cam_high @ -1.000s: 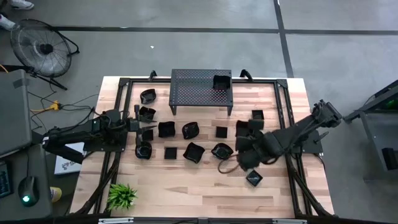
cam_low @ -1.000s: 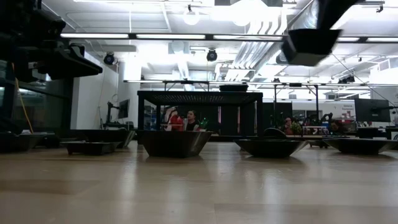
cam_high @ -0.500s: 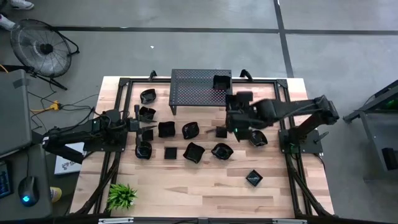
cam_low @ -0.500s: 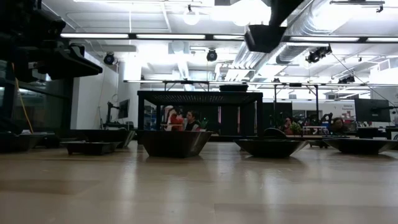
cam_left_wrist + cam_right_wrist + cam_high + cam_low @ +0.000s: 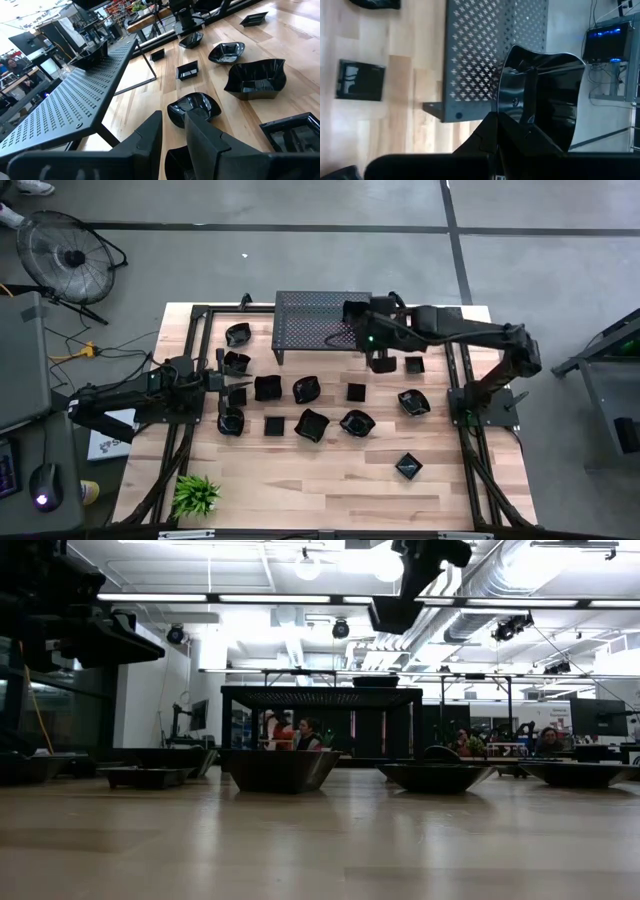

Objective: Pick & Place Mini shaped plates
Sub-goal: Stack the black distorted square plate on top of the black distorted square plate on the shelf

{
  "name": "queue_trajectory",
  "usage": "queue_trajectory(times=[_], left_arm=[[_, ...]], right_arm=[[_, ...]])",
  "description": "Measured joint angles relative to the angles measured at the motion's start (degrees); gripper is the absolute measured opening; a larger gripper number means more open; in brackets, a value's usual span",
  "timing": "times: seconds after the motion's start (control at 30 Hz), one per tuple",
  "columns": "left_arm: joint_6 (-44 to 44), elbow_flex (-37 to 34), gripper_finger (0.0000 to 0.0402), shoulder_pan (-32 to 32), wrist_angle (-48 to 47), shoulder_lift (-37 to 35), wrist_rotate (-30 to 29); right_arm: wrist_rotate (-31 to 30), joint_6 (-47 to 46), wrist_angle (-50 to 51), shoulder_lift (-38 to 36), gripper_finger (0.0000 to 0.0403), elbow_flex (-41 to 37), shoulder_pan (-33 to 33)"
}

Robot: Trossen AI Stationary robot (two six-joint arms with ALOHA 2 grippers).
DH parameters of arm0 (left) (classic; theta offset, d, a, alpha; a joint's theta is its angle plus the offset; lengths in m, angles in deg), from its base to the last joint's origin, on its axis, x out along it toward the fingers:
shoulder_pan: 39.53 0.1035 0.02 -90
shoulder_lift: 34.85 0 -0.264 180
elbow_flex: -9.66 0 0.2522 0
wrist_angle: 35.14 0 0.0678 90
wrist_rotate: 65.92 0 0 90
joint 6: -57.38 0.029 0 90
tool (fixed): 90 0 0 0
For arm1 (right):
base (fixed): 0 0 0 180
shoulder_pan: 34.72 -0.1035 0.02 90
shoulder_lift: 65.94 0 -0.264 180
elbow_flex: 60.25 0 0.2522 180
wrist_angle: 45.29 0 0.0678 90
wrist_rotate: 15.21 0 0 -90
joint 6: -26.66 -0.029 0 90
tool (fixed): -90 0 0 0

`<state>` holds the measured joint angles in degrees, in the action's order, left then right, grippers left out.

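The left gripper [image 5: 222, 385] waits left of the perforated stand [image 5: 322, 326], jaws narrowly apart around nothing I can see. About thirteen small plates [image 5: 311, 423] lie on the tabletop [image 5: 300, 485] in front of the stand; one more [image 5: 357, 311] sits on the stand's right corner. The right gripper [image 5: 372, 338] hovers at that corner, jaws clamped on the rim of a glossy lobed plate [image 5: 555, 95]. The plates look light, stiff and slippery; I think the raised rim is the best hold.
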<state>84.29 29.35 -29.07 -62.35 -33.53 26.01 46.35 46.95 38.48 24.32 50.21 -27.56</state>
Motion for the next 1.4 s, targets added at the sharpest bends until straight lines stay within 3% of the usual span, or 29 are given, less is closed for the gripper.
queue_trajectory(times=[0.87, 1.4], left_arm=[[0.0, 0.0, 0.0080, 0.0, 0.0, 0.0, 0.0], [0.0, 0.0, 0.0080, 0.0, 0.0, 0.0, 0.0]], right_arm=[[9.5, 10.8, -13.3, 0.4, 0.0000, 0.0, 11.0], [9.6, 11.4, -17.0, 3.3, 0.0000, 0.0, 12.4]])
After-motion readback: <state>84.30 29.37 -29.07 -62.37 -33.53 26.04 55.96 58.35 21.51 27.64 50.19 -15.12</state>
